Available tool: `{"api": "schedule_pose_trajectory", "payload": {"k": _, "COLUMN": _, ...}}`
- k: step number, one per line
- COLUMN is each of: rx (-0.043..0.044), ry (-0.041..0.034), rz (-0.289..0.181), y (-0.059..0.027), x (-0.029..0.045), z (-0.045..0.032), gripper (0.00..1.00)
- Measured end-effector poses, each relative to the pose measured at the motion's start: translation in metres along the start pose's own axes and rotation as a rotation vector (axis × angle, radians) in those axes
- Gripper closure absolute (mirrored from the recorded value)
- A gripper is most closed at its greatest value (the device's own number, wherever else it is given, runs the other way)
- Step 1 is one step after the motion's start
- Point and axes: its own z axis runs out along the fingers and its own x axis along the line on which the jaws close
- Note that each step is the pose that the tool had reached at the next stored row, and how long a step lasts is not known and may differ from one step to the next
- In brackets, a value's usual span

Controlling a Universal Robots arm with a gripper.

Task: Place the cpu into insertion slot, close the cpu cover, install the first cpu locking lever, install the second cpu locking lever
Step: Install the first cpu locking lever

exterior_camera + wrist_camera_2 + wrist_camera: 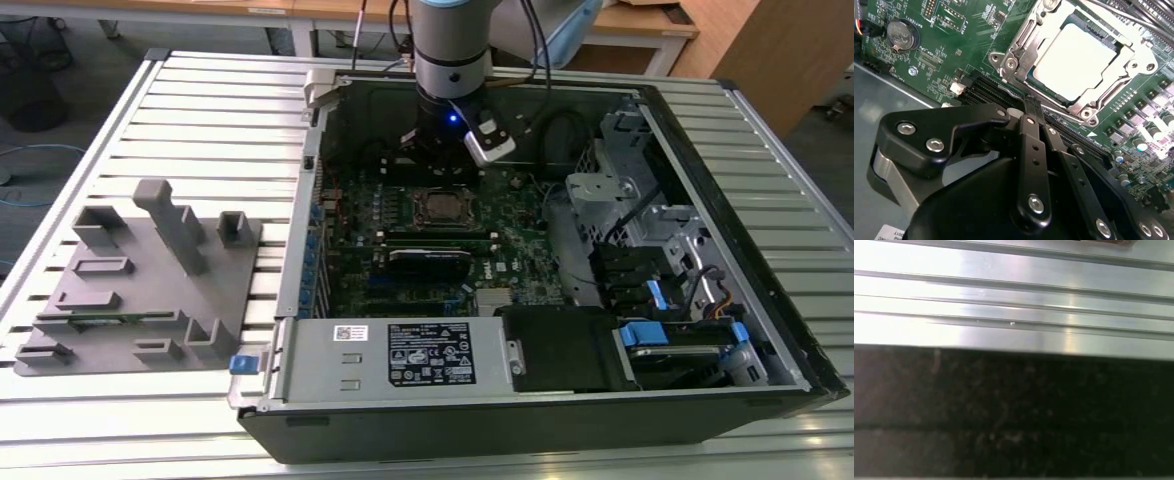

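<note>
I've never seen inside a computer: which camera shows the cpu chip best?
The second wrist view: the cpu is close, large and pale, framed by the cpu cover. The exterior view has it as a small square by the arm. The first wrist view faces a ribbed metal surface.

chip [1076, 62]: dull grey metal, smooth
cover [1022, 37]: shiny bare metal
board [969, 47]: green, glossy
table [200, 110]: shiny ribbed metal
rack [134, 290]: matt grey plastic

The arm [451, 50] points straight down, hand [1033, 106] closed and empty.
</note>
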Motion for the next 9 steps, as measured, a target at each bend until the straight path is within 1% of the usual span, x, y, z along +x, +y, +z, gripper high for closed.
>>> {"api": "schedule_pose_trajectory", "payload": {"k": 3, "rx": 0.0019, "ry": -0.0019, "rz": 0.019, "y": 0.0002, "x": 0.0000, "z": 0.0000, "gripper": 0.89}}
{"api": "schedule_pose_trajectory", "payload": {"k": 9, "rx": 0.0023, "ry": -0.0024, "rz": 0.022, "y": 0.0016, "x": 0.0000, "z": 0.0002, "gripper": 0.89}}
